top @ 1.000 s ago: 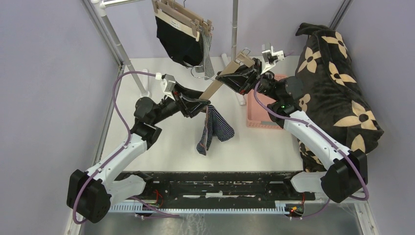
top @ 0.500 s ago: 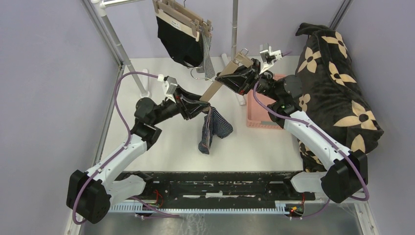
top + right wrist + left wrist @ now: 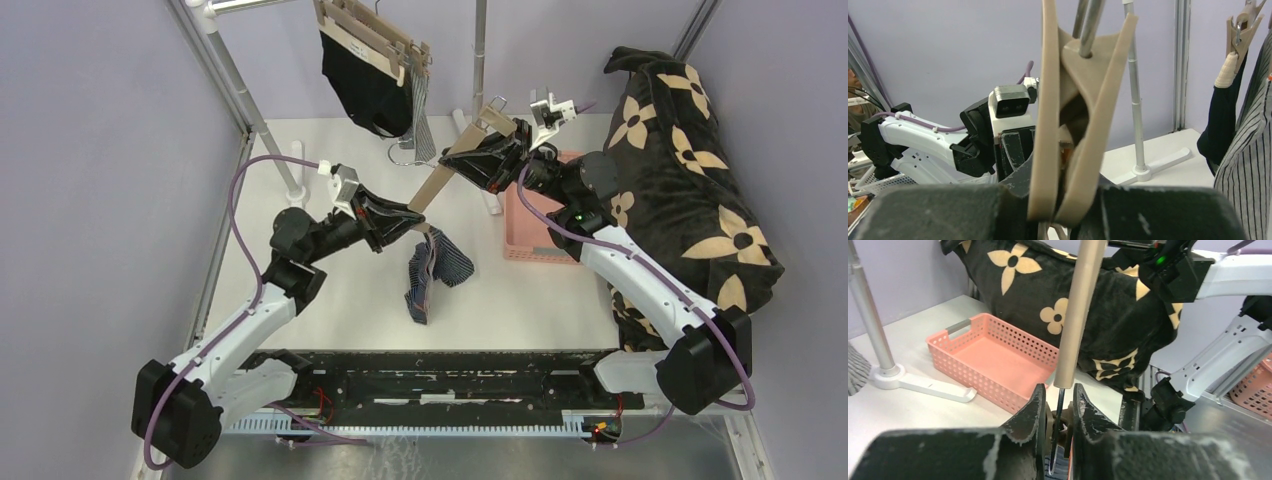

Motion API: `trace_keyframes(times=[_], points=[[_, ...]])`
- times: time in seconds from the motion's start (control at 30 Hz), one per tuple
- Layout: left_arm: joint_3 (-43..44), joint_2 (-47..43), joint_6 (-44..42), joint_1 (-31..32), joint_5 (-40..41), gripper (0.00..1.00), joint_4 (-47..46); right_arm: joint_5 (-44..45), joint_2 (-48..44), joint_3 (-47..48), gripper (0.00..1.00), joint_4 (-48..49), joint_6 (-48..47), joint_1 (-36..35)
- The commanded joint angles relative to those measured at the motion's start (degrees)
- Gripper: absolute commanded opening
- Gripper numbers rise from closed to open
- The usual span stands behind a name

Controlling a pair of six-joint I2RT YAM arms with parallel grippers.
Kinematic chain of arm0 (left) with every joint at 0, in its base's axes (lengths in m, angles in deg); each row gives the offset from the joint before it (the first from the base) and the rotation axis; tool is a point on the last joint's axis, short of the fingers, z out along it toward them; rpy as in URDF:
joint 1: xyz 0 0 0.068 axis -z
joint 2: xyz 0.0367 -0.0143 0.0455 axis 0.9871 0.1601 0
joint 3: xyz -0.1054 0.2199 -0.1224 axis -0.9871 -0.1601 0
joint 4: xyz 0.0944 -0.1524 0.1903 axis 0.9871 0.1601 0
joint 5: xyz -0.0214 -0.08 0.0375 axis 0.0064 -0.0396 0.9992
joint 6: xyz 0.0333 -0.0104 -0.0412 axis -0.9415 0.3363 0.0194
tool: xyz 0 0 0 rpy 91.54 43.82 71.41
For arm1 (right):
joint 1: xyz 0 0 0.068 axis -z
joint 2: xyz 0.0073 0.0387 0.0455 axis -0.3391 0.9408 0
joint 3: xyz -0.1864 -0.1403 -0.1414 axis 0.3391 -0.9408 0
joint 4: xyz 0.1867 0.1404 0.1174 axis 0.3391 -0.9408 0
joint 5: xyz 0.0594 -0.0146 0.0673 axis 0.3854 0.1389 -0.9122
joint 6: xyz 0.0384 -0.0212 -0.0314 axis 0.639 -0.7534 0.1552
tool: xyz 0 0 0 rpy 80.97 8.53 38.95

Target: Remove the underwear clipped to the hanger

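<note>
A tan wooden hanger [image 3: 438, 178] is held slanted above the table between both arms. My right gripper [image 3: 468, 152] is shut on its upper clip [image 3: 1068, 125]. My left gripper [image 3: 410, 217] is shut on the lower clip [image 3: 1064, 415], its fingers [image 3: 1037, 407] squeezing the clip's sides below the hanger bar [image 3: 1078, 315]. The navy striped underwear [image 3: 432, 270] hangs bunched just below that clip, and I cannot tell whether the clip still holds it; a strip shows in the left wrist view [image 3: 1062, 471]. The black underwear [image 3: 362, 85] and grey-striped underwear [image 3: 423, 110] hang clipped on the rack.
A pink basket [image 3: 520, 225] sits right of centre, against the black flowered blanket [image 3: 690, 160]. The rack's posts [image 3: 480, 60] and white feet [image 3: 923, 385] stand at the back. The left post [image 3: 245, 100] slants along the left edge.
My left gripper has shifted slightly toward my base while staying on the lower clip. The navy striped underwear has narrowed, bunched up and sagged a little lower. The right arm has barely moved.
</note>
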Motion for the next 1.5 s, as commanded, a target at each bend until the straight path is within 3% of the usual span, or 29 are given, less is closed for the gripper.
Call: trace_keyframes(times=[0.0,0.1,0.13,0.23,0.3,0.4,0.53,0.77,0.8,0.87,1.1,1.27,1.47], points=[[-0.3,-1.5,-1.7,0.1,3.1,0.03,-1.0,1.5,-1.6,3.0,0.01,2.9,-0.6,0.1],[1.2,-1.3,-1.7,0.0,1.2,0.03,-0.4,1.4,-1.5,3.0,0.01,2.8,-0.6,0.0],[2.5,-1.0,-1.7,0.1,1.3,0.11,1.6,1.3,-1.6,3.1,0.01,2.7,-0.6,0.1],[6.9,-0.4,-2.2,0.1,1.3,0.71,6.7,1.0,-1.6,3.2,0.01,2.3,-0.8,0.0],[8.0,-0.6,-2.8,0.2,0.7,0.85,6.7,0.9,-1.7,3.0,0.01,2.1,-0.7,0.0],[8.6,-1.0,-3.1,0.1,1.5,0.91,4.8,0.9,-1.7,2.8,0.01,2.1,-0.4,0.1],[10.3,0.4,-3.6,0.1,0.7,0.79,4.9,1.2,-1.9,2.6,0.01,2.0,-0.4,0.0],[11.2,3.0,-2.8,0.1,-3.2,0.71,4.7,1.3,-1.7,2.9,0.01,2.0,0.1,0.1],[11.2,3.3,-2.7,0.2,-3.7,0.67,4.4,1.2,-1.5,2.9,0.01,2.3,0.3,0.0],[11.3,3.8,-2.1,0.2,-3.9,0.46,4.2,1.2,-1.5,3.0,0.01,2.6,0.7,0.0],[11.3,4.9,-0.2,0.2,-5.2,0.32,1.1,0.9,-1.2,3.1,0.01,2.8,1.2,0.0],[12.1,6.2,1.0,0.2,-5.7,0.04,0.6,0.3,-0.7,3.4,0.01,2.7,1.5,0.0],[16.0,8.5,2.6,0.1,-8.6,0.03,3.0,-0.3,-0.4,4.1,0.01,1.1,0.5,-0.1]])
